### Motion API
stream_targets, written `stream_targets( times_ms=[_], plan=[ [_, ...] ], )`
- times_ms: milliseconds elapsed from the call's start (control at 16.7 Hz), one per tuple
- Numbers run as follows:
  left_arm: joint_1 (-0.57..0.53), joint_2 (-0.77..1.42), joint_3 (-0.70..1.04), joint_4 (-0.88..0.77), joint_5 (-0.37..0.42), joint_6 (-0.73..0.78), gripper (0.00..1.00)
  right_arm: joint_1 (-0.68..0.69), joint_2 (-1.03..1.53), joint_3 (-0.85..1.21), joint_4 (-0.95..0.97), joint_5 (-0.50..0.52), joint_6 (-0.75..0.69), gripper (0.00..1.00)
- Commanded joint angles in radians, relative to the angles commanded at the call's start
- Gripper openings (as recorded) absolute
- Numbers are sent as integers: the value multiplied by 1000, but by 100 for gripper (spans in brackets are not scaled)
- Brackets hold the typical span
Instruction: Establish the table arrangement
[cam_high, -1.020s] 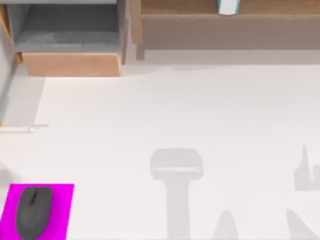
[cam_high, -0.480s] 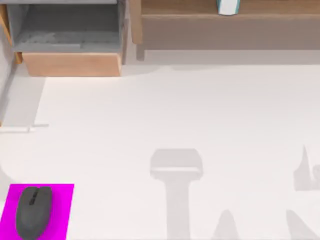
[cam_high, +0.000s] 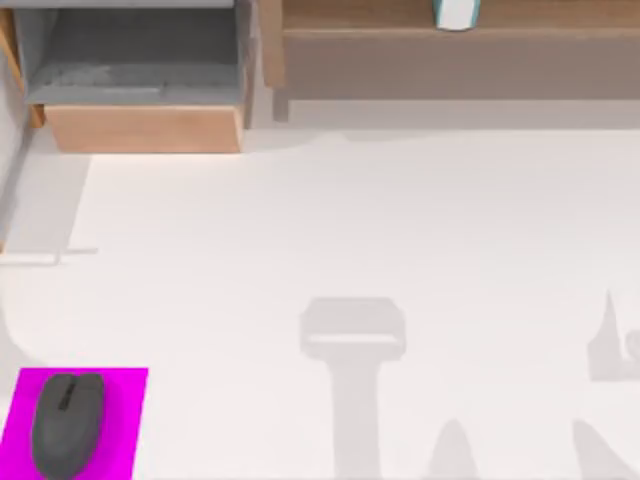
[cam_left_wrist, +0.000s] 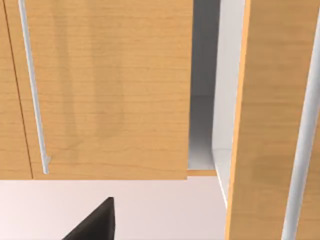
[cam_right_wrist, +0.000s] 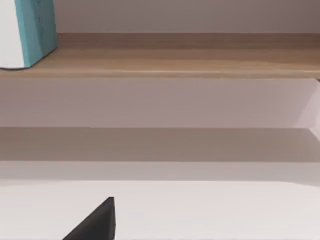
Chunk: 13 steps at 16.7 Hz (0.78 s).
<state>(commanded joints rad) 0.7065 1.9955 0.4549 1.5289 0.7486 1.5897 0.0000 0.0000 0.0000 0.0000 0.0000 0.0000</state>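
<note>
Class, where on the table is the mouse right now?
In the top view, the mouse lies on the magenta mat at the table's near left corner, far from the drawer unit.

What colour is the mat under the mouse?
Bright magenta. The mat lies at the table's near-left corner with the dark grey mouse on it, clearest in the top view.

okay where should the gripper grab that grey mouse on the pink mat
Probably from straight above, closing across the grey mouse's two long sides near its middle. It lies flat on the magenta mat at the table's near left corner, lengthwise toward the drawer unit.
</note>
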Motion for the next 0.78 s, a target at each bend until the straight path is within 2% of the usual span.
stream_targets(
  times_ms=[240, 420, 780],
  plan=[
    [-46, 26, 59, -33, -45, 0, 100, 0, 0, 0, 0, 0, 0, 100],
    [-48, 27, 61, -34, -47, 0, 100, 0, 0, 0, 0, 0, 0, 100],
    [-48, 27, 61, -34, -47, 0, 55, 0, 0, 0, 0, 0, 0, 100]
  ],
)
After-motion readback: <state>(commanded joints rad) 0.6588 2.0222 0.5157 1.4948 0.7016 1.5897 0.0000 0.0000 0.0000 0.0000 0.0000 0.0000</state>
